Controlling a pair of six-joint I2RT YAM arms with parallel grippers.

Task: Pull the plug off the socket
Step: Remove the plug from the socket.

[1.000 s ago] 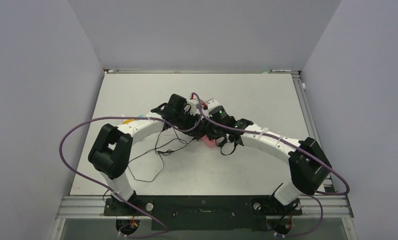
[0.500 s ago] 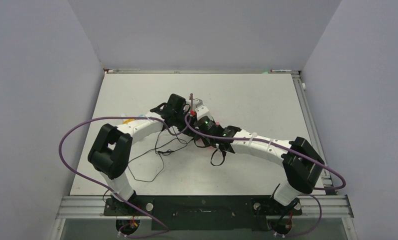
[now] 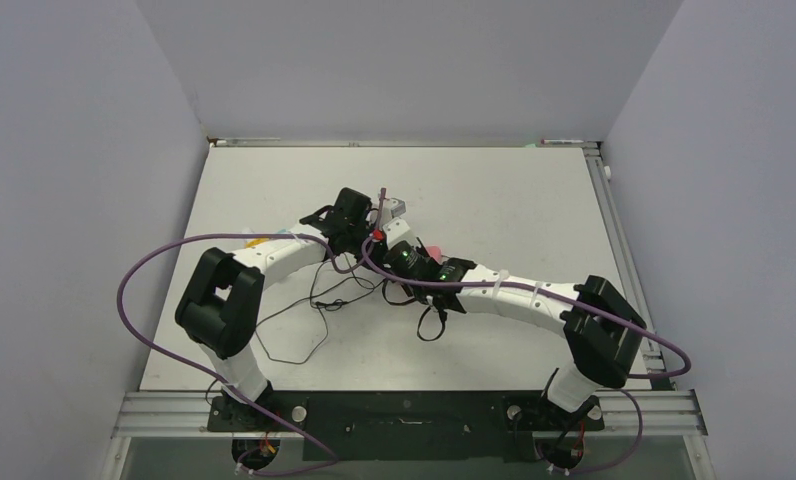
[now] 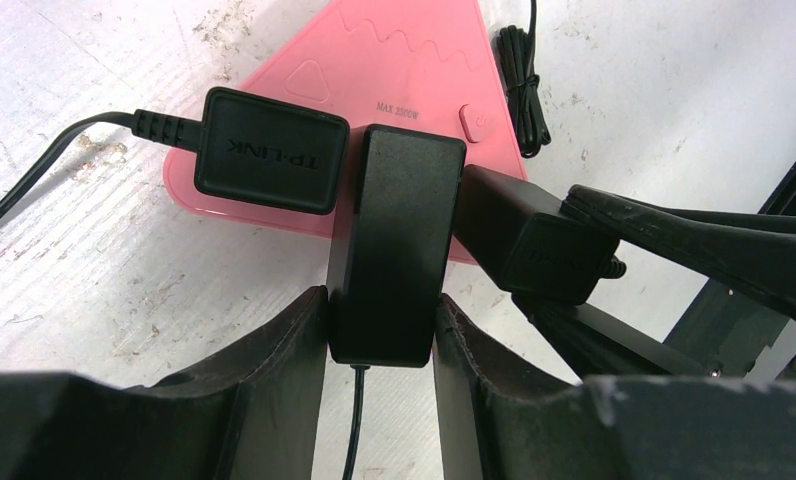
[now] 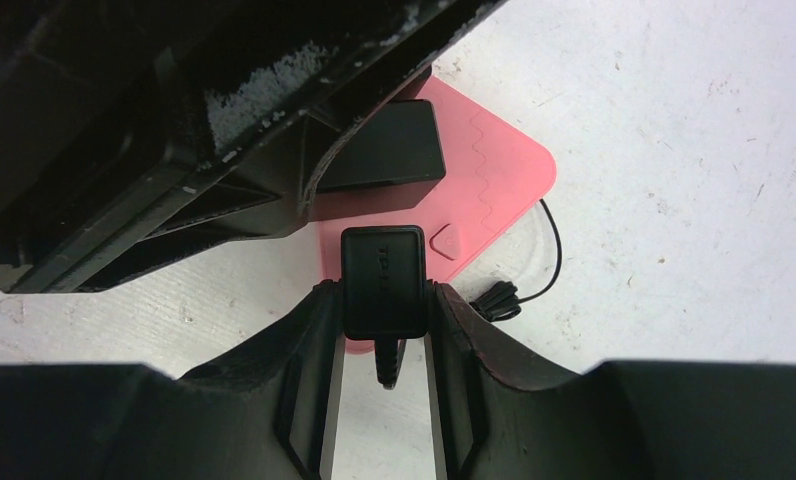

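Pink socket (image 4: 394, 60), black plug (image 4: 399, 250)

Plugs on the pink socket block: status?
Left end effector shut on middle adapter. Right end effector shut on end adapter. Both at pink socket block; third adapter alongside.

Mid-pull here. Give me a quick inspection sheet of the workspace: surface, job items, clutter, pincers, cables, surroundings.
Surface: white table, scuffed and grubby.
Job's things: pink triangular socket block lying flat, with three black adapters at it: TP-LINK adapter, centre adapter, end adapter. End adapter is pulled out; the other two look seated.
Clutter: nothing seen.
Pincers: left pincer shut on the centre adapter; right pincer shut on the end adapter.
Cables: bundled black lead lying beside the socket block; purple arm cables looping over both arms.
Surroundings: plain grey walls on three sides; metal rail at the near edge.
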